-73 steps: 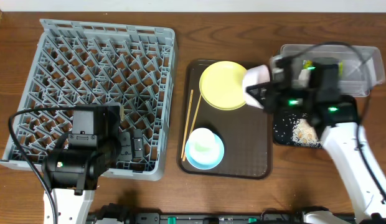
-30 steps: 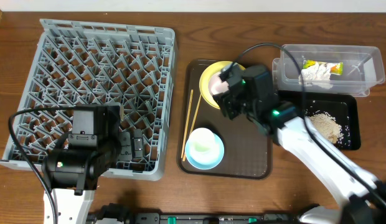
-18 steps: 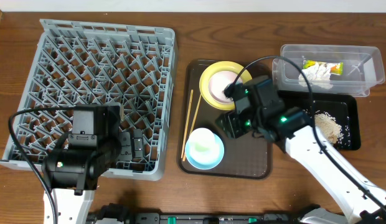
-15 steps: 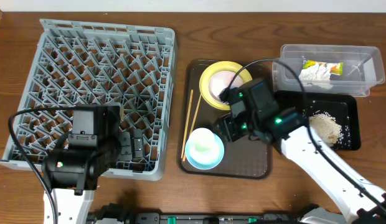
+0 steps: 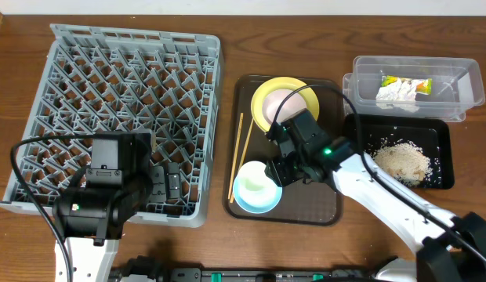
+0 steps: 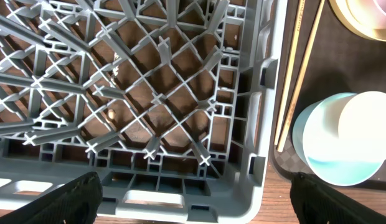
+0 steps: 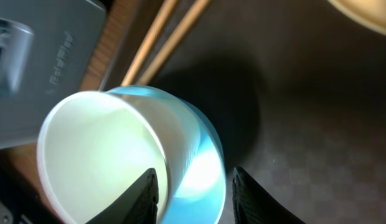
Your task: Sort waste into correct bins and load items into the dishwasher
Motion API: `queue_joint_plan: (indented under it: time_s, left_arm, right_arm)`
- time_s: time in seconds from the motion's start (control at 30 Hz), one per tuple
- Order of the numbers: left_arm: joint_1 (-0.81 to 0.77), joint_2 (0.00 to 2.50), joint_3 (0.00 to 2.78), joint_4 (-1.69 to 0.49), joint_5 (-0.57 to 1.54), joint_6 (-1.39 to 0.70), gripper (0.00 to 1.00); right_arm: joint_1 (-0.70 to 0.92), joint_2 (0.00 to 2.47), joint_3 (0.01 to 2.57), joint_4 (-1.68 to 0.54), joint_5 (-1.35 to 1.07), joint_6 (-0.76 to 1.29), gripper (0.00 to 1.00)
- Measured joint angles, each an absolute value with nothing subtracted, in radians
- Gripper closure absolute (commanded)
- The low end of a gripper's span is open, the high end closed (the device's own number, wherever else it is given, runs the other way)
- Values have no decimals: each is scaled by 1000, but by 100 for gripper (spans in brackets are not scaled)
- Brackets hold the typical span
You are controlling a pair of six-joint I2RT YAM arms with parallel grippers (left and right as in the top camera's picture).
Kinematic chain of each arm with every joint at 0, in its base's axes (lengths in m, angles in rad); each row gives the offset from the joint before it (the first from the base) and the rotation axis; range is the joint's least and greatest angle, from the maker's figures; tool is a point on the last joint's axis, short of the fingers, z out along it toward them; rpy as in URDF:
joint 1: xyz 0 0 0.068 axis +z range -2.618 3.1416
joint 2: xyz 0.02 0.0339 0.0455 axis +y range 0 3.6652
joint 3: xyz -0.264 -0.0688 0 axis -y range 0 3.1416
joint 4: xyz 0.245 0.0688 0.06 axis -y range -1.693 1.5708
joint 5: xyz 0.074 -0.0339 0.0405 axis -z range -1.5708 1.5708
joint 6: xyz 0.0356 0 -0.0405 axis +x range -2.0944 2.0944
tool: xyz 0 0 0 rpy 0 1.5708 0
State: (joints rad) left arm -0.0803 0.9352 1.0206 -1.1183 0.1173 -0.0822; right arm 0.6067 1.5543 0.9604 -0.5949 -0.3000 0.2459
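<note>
A small white cup stands inside the light blue bowl on the brown tray. My right gripper is open and low over them, one finger inside the cup, the other just outside the blue bowl's rim. A white bowl sits on the yellow-green plate. The chopsticks lie left of the plate. My left gripper hangs open over the front right corner of the dishwasher rack. The wrapper and tissue lie in the clear tub, the crumbs in the black tray.
The brown serving tray holds the dishes between the rack and the two bins. The right arm stretches across the tray's right half. The left arm's body covers the rack's front left part.
The right gripper has left the white bowl on the plate and come down and to the left onto the cup and blue bowl, its jaws narrowing. The left arm has not moved.
</note>
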Motion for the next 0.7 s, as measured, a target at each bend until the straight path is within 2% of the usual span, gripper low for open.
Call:
queue_joint_plan:
  time_s: [0.07, 0.3, 0.7]
  left_arm:
    - [-80, 935, 1021, -1118, 117, -82, 4]
    - [-80, 935, 1021, -1118, 117, -82, 4]
    - [-80, 935, 1021, -1118, 121, -82, 3]
  right_arm:
    - [612, 1565, 959, -595, -297, 252, 69]
    - [641, 1589, 958, -595, -291, 273, 97]
    - [607, 1562, 972, -648, -294, 282, 99]
